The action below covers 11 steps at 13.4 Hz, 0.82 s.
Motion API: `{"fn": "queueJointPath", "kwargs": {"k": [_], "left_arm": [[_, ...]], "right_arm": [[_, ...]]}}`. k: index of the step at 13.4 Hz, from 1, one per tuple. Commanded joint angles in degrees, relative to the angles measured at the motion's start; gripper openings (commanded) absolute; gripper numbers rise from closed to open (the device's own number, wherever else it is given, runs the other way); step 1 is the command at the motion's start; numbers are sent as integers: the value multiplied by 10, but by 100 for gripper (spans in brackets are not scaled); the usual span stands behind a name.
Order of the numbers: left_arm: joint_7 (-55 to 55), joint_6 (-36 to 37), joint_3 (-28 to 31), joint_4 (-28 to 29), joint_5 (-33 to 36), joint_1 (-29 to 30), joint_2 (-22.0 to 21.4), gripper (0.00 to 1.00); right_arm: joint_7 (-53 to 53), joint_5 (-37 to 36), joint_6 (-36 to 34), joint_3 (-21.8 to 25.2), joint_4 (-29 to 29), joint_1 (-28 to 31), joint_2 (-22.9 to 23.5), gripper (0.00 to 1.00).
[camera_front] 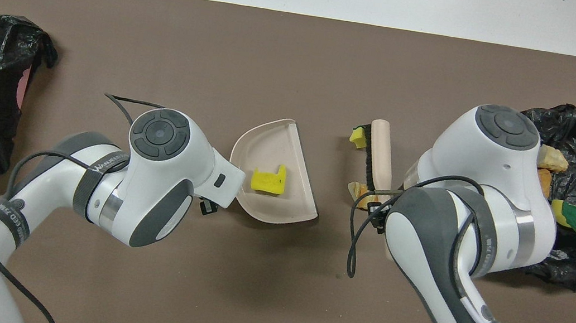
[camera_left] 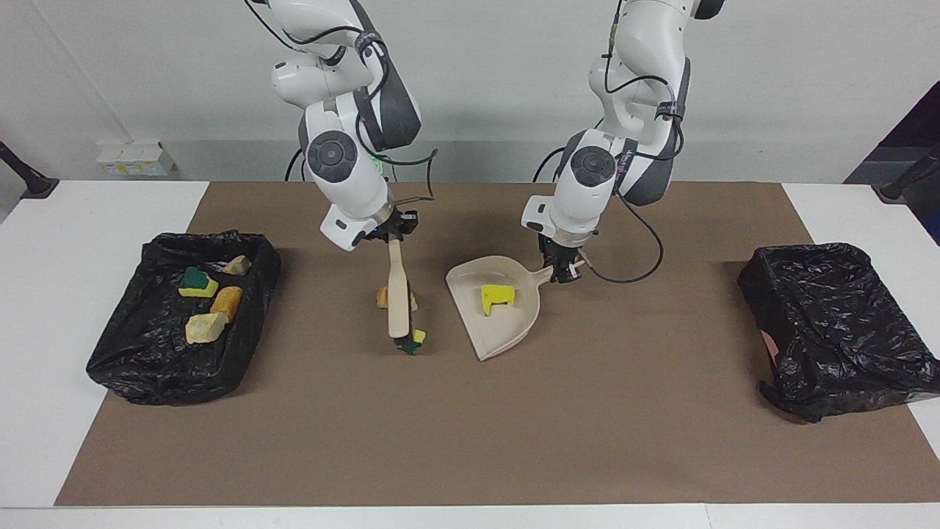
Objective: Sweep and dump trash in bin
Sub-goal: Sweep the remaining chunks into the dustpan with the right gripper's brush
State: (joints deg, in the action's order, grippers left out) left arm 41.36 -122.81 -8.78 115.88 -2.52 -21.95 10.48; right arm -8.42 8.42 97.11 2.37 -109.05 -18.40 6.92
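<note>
Right pincer grips the brush; left pincer grips the dustpan handle. Beside the pan, two scraps lie under the raised bristles, one sponge inside. Likely light, soft, bouncy: push low, don't pinch.

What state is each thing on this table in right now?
Dustpan: on the mat, handle held by the left tool, one yellow sponge piece inside.
Brush: held by the right tool, raised above two scraps.
Bread scrap: loose beside the brush.
Green-backed sponge scrap: loose at the brush tip.
Bin at the right arm's end: holds four scraps.
Bin at the left arm's end: no trash visible.
</note>
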Motion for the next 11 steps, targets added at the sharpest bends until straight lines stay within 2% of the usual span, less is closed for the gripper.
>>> {"fn": "queueJointPath", "kwargs": {"k": [1,3,5,11], "left_arm": [[-12,-15,7,23,-7,-6,-20,0],[-19,-17,7,23,-6,-6,-20,0],[-21,-19,7,23,-6,-6,-20,0],[-28,-19,6,22,-6,-7,-20,0]], "right_arm": [[1,-38,37,-7,-102,44,-59,0],[3,-38,88,-8,-166,58,-92,0],[2,-37,111,-9,-180,58,-97,0],[-33,-25,188,-11,-171,-4,-30,0]]}}
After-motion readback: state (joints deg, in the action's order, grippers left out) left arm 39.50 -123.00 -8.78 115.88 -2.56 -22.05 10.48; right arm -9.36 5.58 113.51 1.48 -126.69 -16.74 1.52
